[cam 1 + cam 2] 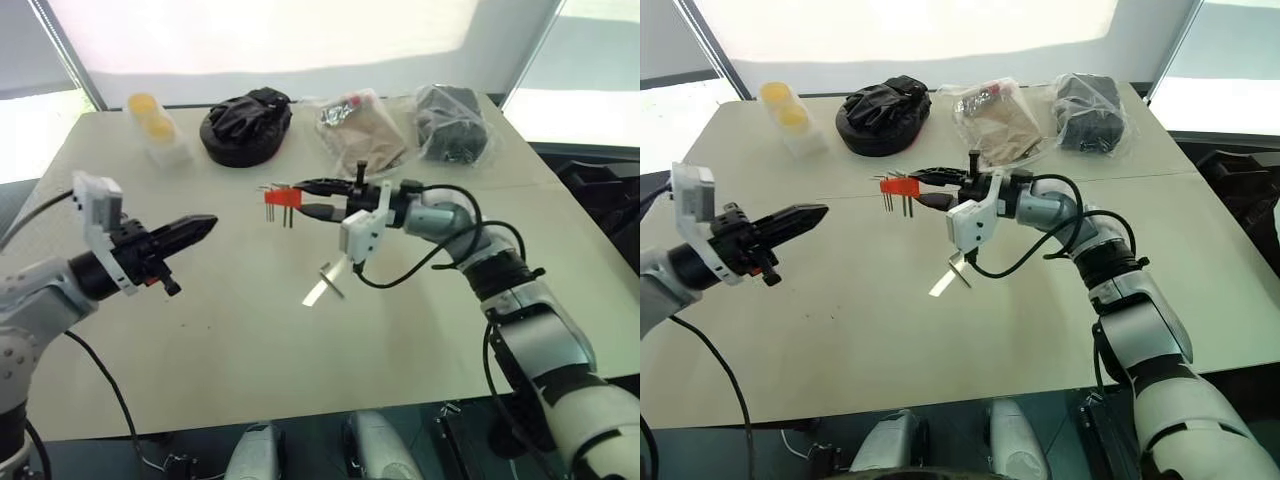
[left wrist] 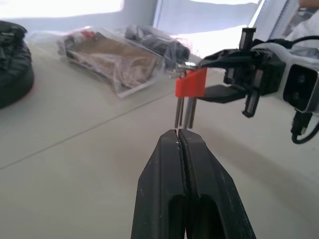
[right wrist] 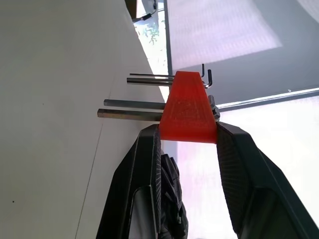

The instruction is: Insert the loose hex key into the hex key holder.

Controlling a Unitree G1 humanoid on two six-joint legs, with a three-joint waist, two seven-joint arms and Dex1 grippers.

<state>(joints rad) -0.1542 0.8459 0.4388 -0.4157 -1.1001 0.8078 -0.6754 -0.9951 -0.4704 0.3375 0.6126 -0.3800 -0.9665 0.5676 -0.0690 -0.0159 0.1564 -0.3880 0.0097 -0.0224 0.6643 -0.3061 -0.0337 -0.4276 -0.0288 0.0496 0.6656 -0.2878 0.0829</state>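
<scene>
Holding pattern, lower left of frame: left gripper (image 1: 203, 228) pinched fully together, loose hex key between its tips not discernible. Frame centre: right gripper (image 3: 188, 130) clamps hex key holder (image 1: 279, 198), raised off table (image 1: 240, 330), 5 keys protruding. Judgement: holder secured; insertion remains.

The hex key holder (image 3: 188, 110) is matt orange-red plastic with a finely grained face; the keys protruding from it are smooth grey metal with a dull sheen. The right gripper (image 3: 187, 149) clamping it has matt black plastic fingers, and the left gripper (image 2: 183, 149) is smooth black plastic with a slight gloss. The table (image 1: 250, 330) beneath the holder is a smooth, matt beige surface. Beyond the holder lie glossy, crinkled clear plastic bags (image 1: 365, 125).
</scene>
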